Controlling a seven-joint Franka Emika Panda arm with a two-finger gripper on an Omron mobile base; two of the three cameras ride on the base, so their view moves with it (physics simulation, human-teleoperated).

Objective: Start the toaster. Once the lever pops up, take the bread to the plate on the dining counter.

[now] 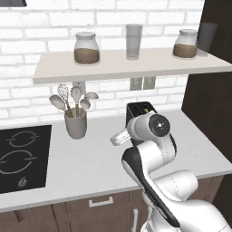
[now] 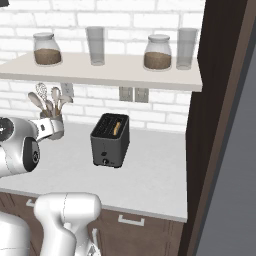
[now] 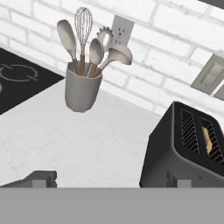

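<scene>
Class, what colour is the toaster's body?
Dark grey, almost black. The toaster shows best in the right base view, standing on the white worktop.

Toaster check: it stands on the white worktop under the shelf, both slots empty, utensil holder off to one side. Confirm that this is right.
Not quite. The toaster does stand on the white worktop under the shelf, with the utensil holder off to one side, but its slots are not both empty: the right base view shows a slice of bread in one slot.
</scene>
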